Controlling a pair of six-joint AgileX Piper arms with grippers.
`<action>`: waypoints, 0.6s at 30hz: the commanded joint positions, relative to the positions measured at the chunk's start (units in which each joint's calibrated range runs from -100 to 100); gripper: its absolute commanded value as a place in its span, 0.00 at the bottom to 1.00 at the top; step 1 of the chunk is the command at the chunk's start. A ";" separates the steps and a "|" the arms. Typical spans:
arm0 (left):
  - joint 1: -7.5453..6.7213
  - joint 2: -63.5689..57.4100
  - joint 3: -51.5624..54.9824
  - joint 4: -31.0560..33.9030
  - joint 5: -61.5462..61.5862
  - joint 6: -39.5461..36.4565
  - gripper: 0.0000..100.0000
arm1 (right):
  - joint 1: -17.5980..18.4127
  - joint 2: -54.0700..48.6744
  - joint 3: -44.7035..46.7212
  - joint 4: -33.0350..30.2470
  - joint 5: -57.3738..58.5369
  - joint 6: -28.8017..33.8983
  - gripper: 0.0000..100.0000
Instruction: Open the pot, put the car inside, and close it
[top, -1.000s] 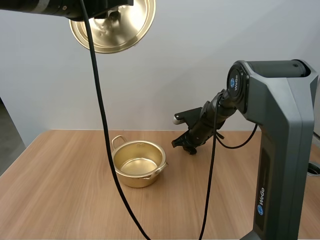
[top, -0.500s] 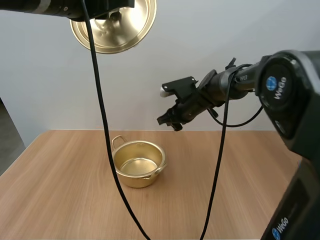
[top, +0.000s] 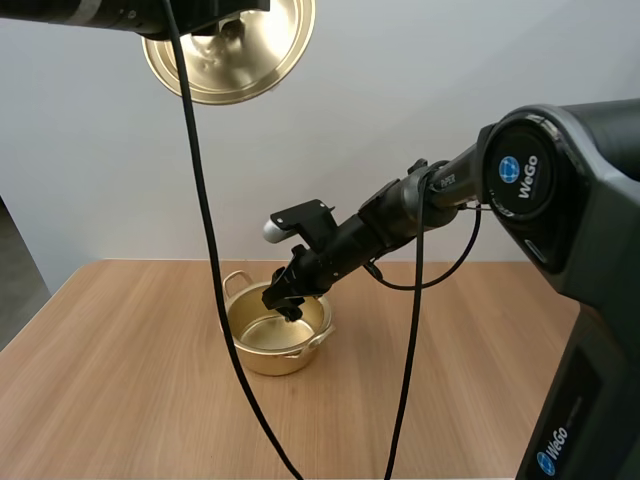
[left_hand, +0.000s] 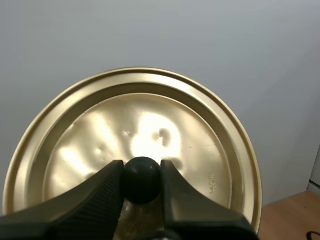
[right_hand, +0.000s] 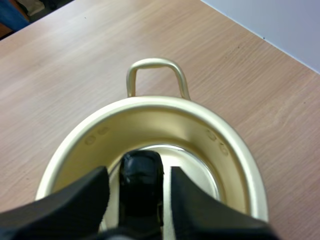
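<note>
A wooden table with light grain stands before a plain pale grey wall. Past the tabletop's left edge shows a dark strip of floor. The light is soft and even.

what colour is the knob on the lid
Black knob on a gold lid, clearest in the left wrist view.

The pot and lid are glossy golden metal, the car shiny black, the table matt wood.

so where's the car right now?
The black car is between the right gripper's open fingers, just over the open pot, mid-table in the high view.
</note>
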 joint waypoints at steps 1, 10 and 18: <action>0.05 -0.04 -0.06 0.03 0.69 0.46 0.00 | -0.18 -0.19 0.02 -0.40 -8.17 0.50 0.95; -0.03 5.98 2.32 0.69 21.25 3.31 0.00 | -7.60 -8.83 0.02 -7.13 -23.43 7.52 0.00; -3.62 18.02 13.80 14.10 19.89 4.06 0.00 | -20.30 -9.63 0.02 -10.52 -13.04 13.20 0.00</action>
